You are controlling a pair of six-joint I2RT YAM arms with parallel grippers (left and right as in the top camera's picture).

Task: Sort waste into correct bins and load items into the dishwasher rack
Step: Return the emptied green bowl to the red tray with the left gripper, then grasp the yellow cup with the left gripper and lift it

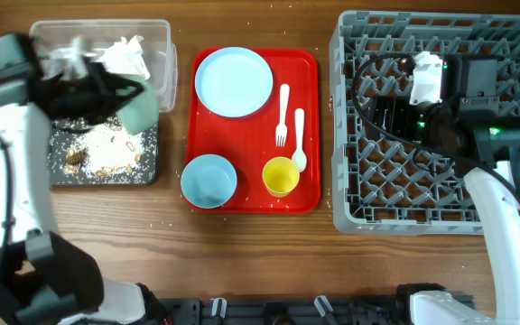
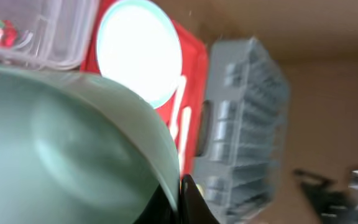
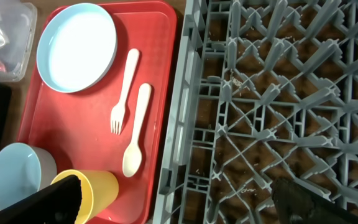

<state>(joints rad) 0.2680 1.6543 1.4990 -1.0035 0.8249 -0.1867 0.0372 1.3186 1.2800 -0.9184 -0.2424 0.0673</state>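
While the left end effector point(image 1: 116, 90) clamps the green-white bowl point(image 1: 141, 110), the right end effector point(image 3: 179, 208) gapes.

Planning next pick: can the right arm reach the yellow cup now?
Probably yes: right gripper is open over the rack, and the yellow cup stands uncovered on the red tray beside it.
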